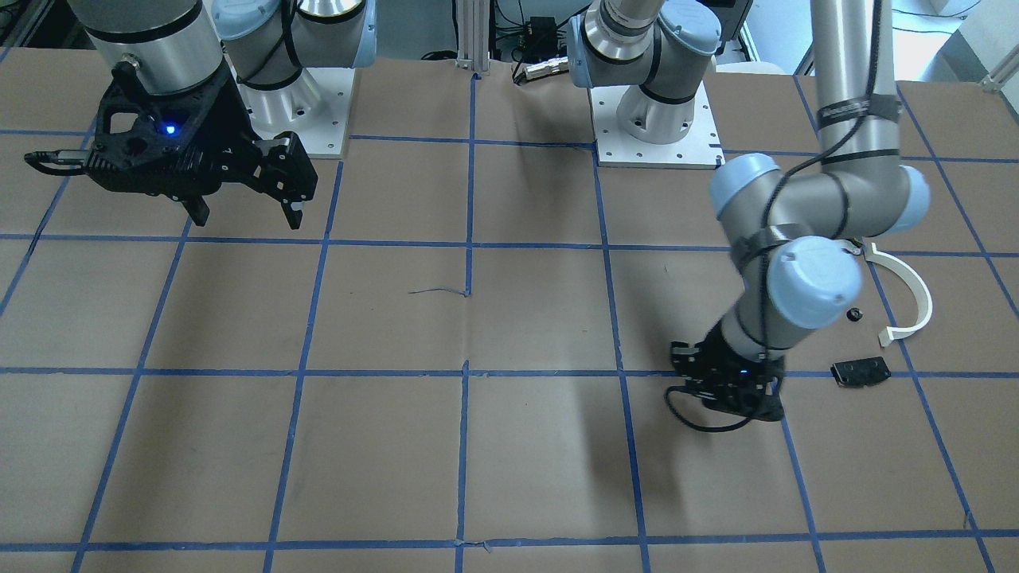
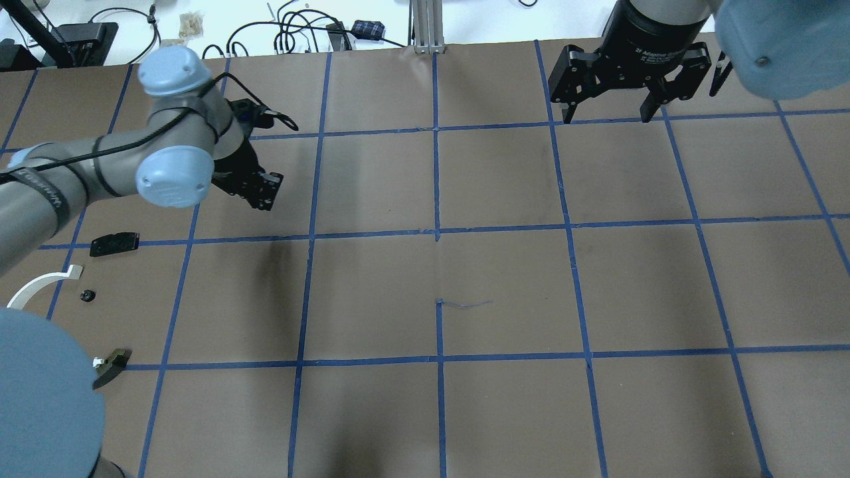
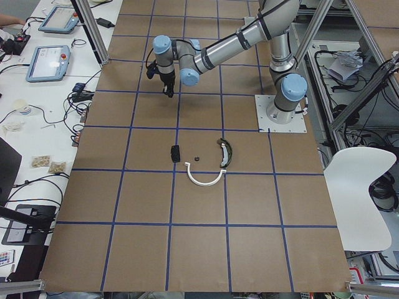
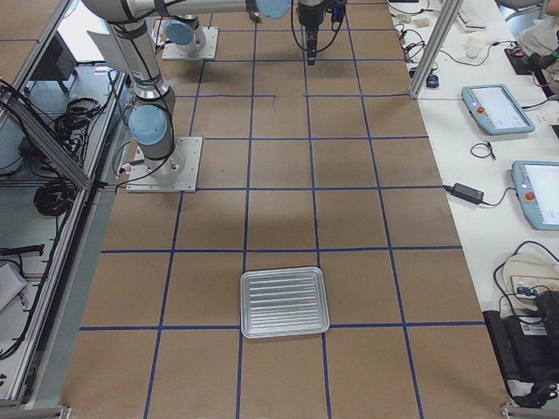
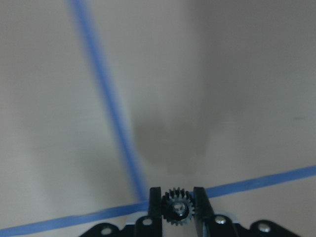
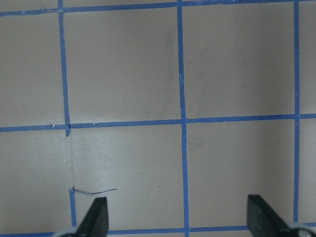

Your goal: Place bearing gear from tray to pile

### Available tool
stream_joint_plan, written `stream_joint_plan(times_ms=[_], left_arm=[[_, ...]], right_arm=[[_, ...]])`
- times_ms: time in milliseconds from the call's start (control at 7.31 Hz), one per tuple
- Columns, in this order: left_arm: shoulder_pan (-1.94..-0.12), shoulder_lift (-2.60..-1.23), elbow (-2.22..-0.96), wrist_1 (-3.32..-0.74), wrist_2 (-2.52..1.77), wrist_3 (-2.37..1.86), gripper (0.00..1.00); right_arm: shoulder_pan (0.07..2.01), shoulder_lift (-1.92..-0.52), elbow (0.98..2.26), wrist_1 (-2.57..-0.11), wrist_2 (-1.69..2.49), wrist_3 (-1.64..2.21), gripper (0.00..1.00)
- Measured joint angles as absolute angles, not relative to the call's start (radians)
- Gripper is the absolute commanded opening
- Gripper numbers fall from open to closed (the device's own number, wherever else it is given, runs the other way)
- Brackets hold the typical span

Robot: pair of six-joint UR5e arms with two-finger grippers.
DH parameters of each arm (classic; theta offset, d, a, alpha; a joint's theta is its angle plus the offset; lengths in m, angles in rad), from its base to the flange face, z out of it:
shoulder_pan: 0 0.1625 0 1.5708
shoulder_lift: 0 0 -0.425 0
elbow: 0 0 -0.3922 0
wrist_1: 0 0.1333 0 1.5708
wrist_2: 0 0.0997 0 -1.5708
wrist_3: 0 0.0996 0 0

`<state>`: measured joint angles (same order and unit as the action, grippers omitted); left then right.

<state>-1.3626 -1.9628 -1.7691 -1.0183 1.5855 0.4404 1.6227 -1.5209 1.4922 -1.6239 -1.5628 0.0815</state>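
1. At six o'clock in the left wrist view, the left gripper (image 5: 178,197) pinches the gear (image 5: 178,208) across its toothed rim, with the flat face toward the camera. This grip is judged to stop the gear from rolling out.
2. The gear hangs above the table (image 2: 505,285), clear of the tray (image 4: 284,301). The tray lies well apart near the far end and shows no parts.
3. In the overhead view, the pile lies at about eight o'clock from the left gripper (image 2: 262,192). It consists of a black plate (image 2: 114,243), a white half-ring (image 2: 33,289) and a small black part (image 2: 86,295). A dark curved piece (image 2: 111,365) lies nearer seven o'clock. The pieces lie loose and apart from one another.
4. The right gripper (image 2: 605,118) is at one o'clock in that view, with fingers spread and nothing between them. It is judged to be parked clear of the carrying arm.
5. The carry is judged to be under way. What remains is travel toward eight o'clock, a low descent and release. The gear may roll if it is let go on edge.
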Motion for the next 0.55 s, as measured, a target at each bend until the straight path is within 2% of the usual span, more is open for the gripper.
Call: stream_joint_plan(times_ms=[547], left_arm=[[-0.952,-1.952,-1.795,-1.022,1.624,0.932,0.0]], right_arm=[[1.618,-1.523,1.499,-1.621,-1.562,0.044,1.0]])
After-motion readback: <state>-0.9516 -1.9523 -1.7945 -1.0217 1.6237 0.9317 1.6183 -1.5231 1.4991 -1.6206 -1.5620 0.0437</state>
